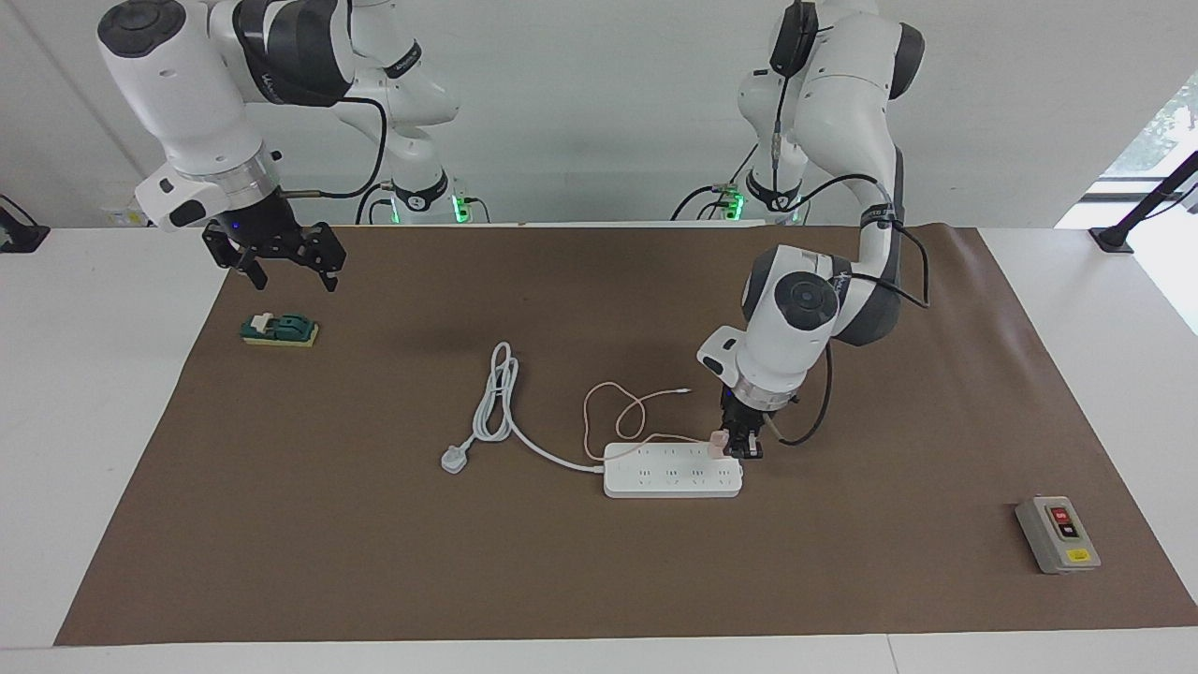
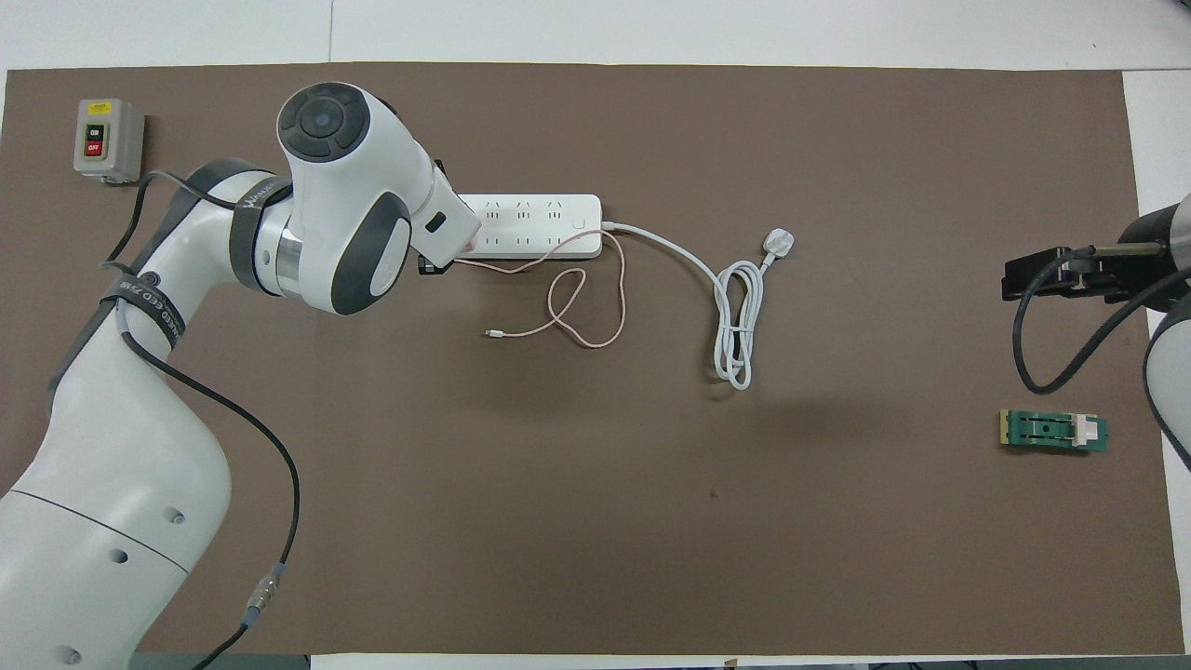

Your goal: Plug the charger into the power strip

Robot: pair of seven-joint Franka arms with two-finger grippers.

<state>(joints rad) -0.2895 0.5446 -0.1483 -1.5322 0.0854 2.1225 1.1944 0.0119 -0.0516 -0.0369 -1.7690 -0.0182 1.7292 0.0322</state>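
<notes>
- My left gripper point(image 1: 737, 447) is down at the long flat white plastic power strip point(image 1: 672, 470), at its end toward my left arm's side of the table, fingers clamped on the small pale pink cube-shaped charger point(image 1: 718, 442).
- The charger sits on the strip's top at the row of sockets nearer to me; I cannot tell whether its pins are seated.
- Its thin pink cable point(image 1: 618, 418) loops over the brown mat point(image 1: 599, 580), nearer to me than the strip.
- The strip's thick white cord point(image 2: 735, 326) lies coiled toward my right arm's end.
- My right gripper point(image 1: 285, 265) waits with fingers spread wide, over the mat near a small green block point(image 1: 279, 329).
</notes>
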